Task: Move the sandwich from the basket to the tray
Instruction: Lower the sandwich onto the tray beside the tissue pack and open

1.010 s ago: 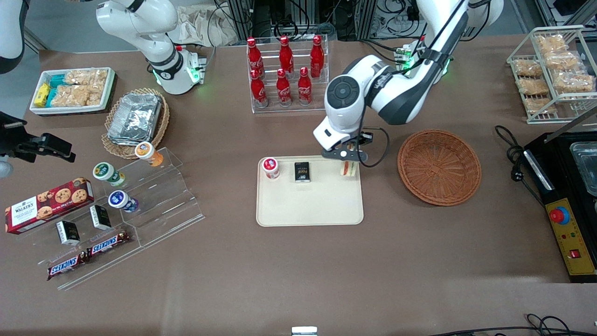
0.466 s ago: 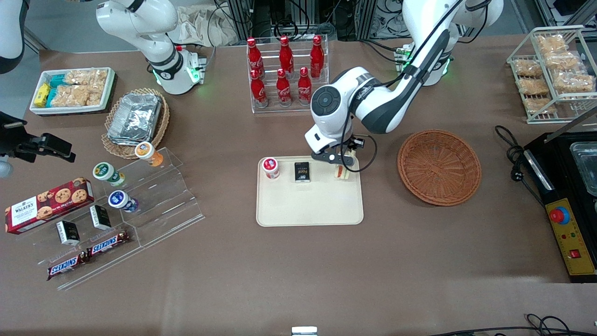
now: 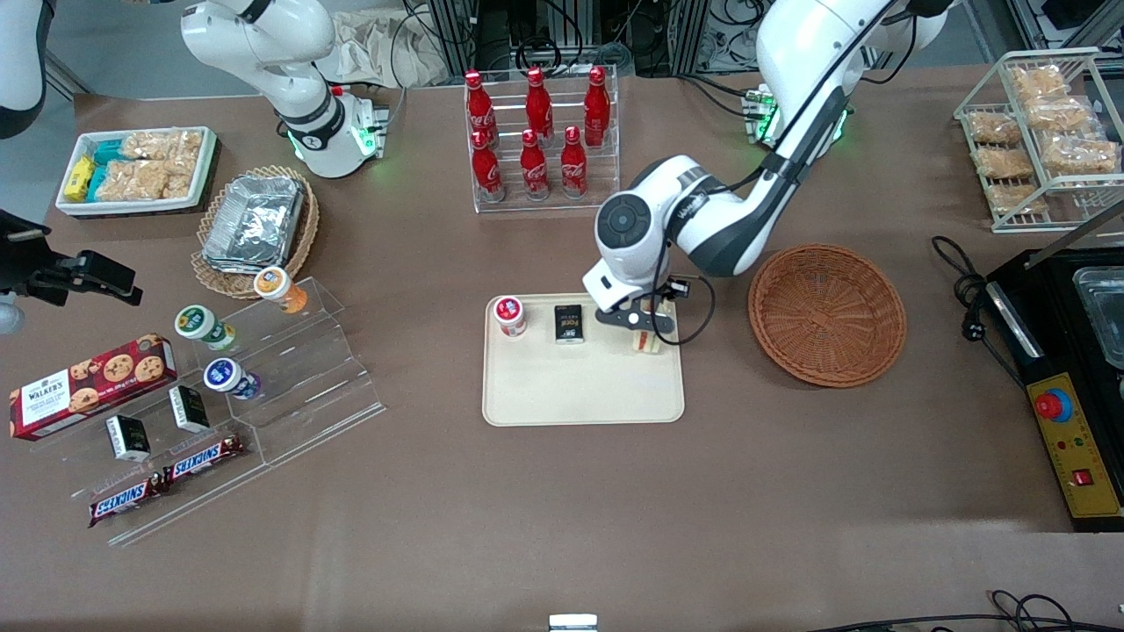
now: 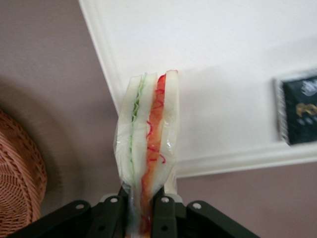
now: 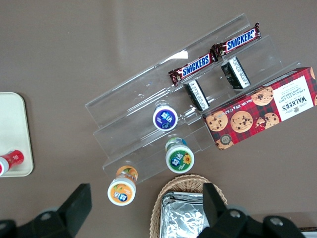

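Observation:
My left gripper (image 3: 647,326) is shut on the sandwich (image 3: 648,339), a wedge of pale bread in clear wrap with an orange-red filling. It holds the sandwich low over the cream tray (image 3: 580,395), at the tray's corner nearest the reddish-brown basket (image 3: 826,314). The wrist view shows the sandwich (image 4: 148,144) pinched between the black fingers (image 4: 163,218), its tip over the tray's rim (image 4: 223,161). The basket (image 4: 17,178) shows beside it and holds nothing.
On the tray stand a small red-lidded cup (image 3: 509,315) and a black packet (image 3: 568,323). A rack of red bottles (image 3: 537,136) stands farther from the camera than the tray. A clear stepped stand (image 3: 263,386) with snacks and a tan foil-container basket (image 3: 256,226) lie toward the parked arm's end.
My gripper has lowered the sandwich nearer the tray, a little closer to the camera. The grip has not changed.

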Robot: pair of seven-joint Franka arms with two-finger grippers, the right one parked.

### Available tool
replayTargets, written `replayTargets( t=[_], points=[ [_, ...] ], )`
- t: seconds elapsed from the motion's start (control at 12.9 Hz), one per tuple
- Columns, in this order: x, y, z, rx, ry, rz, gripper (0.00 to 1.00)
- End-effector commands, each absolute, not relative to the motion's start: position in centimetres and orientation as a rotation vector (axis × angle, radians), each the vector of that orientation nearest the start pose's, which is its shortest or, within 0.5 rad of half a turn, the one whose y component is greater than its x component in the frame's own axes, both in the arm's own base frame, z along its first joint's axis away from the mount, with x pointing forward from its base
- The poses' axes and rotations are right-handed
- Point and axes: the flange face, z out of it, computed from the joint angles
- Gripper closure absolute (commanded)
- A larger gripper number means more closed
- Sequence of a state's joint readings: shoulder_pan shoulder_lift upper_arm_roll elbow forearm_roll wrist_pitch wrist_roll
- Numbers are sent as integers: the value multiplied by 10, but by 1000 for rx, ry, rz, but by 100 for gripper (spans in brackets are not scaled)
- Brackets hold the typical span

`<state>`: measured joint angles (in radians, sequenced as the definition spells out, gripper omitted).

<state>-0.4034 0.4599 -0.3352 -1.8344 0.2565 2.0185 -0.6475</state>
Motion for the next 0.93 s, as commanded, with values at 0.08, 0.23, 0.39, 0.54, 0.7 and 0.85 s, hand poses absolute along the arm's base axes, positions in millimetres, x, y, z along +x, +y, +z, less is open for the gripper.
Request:
replayTargets(
  t=[0.08, 0.23, 0.39, 0.54, 0.7, 0.85],
  points=[
    [497, -385, 272, -2950, 167, 135, 100],
    [505, -391, 260, -2976, 116, 108, 100],
    [510, -392, 253, -2978, 113, 112, 100],
    [511, -392, 250, -2984, 118, 110, 100],
    [512, -392, 247, -2987, 138, 111, 100],
    [514, -390, 245, -2987, 126, 113, 0]
  ],
)
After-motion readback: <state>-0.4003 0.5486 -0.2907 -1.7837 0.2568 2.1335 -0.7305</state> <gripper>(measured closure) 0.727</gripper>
